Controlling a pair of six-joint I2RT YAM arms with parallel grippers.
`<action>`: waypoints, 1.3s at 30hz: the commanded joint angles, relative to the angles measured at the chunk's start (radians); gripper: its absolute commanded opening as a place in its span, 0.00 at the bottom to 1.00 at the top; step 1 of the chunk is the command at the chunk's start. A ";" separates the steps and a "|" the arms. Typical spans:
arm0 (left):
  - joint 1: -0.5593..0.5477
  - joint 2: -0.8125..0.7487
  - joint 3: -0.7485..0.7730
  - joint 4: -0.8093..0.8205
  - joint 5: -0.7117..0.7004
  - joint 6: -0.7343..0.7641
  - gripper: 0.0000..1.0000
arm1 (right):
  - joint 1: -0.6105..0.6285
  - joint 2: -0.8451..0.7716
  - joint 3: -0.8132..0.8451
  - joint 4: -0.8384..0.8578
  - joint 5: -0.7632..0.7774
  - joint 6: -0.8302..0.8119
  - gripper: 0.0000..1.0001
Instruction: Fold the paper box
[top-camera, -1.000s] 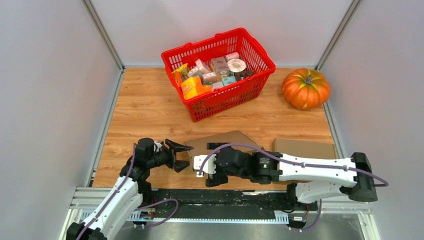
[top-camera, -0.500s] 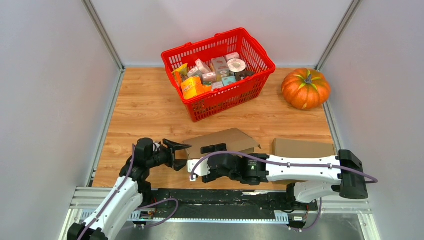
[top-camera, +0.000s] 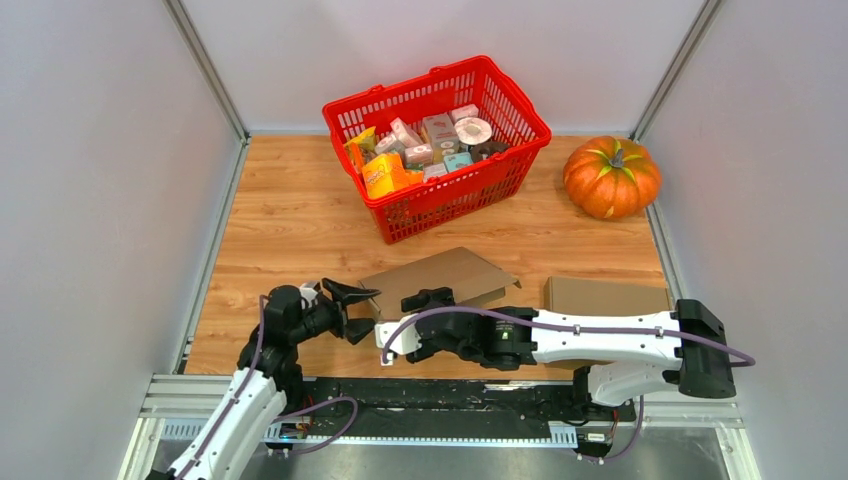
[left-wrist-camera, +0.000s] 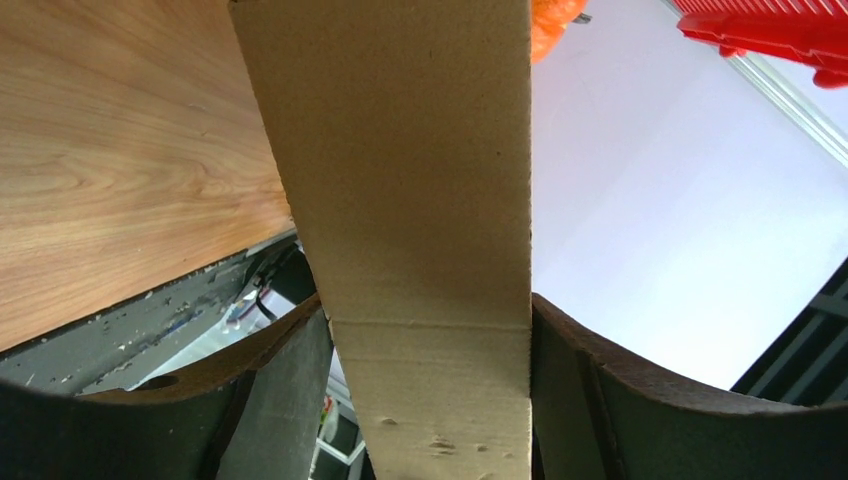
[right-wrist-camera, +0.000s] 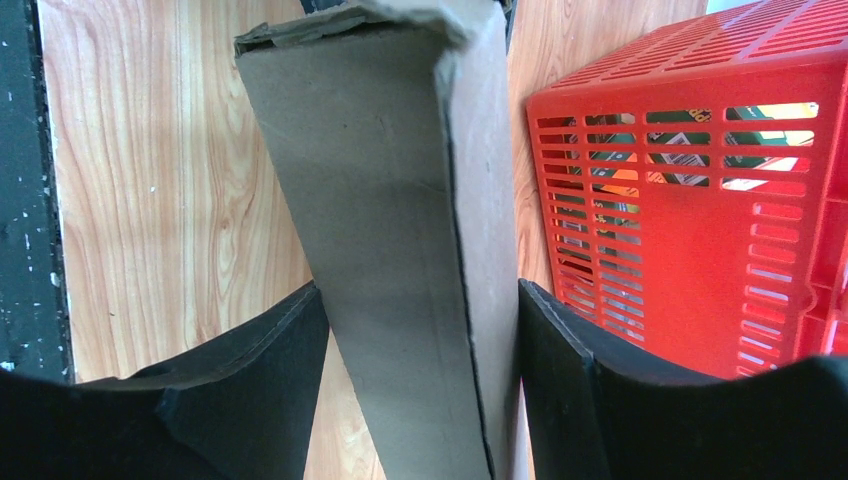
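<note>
The paper box is a flattened brown cardboard piece lying near the table's front, its near edge raised. My left gripper reaches in from the left at the box's left end. In the left wrist view a cardboard panel fills the gap of the left gripper and touches both fingers. My right gripper sits at the box's near edge, just right of the left one. In the right wrist view the folded cardboard stands between the jaws of the right gripper, which press on both sides.
A red basket full of small packages stands at the back centre. An orange pumpkin sits at the back right. A second brown cardboard box lies right of the paper box, beside the right arm.
My right gripper shifted slightly at the box's near edge and its jaws closed in on the cardboard. The box's near edge rose a little. The left arm hardly moved.
</note>
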 joint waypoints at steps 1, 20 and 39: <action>0.009 -0.061 0.014 0.012 0.091 0.095 0.73 | -0.028 -0.028 0.027 0.093 0.090 -0.018 0.34; 0.015 -0.329 0.080 -0.234 -0.109 -0.112 0.76 | -0.005 -0.077 -0.008 0.072 0.112 -0.042 0.26; 0.016 0.084 0.746 -0.798 -0.519 0.982 0.74 | -0.055 0.050 0.405 -0.633 -0.118 0.318 0.30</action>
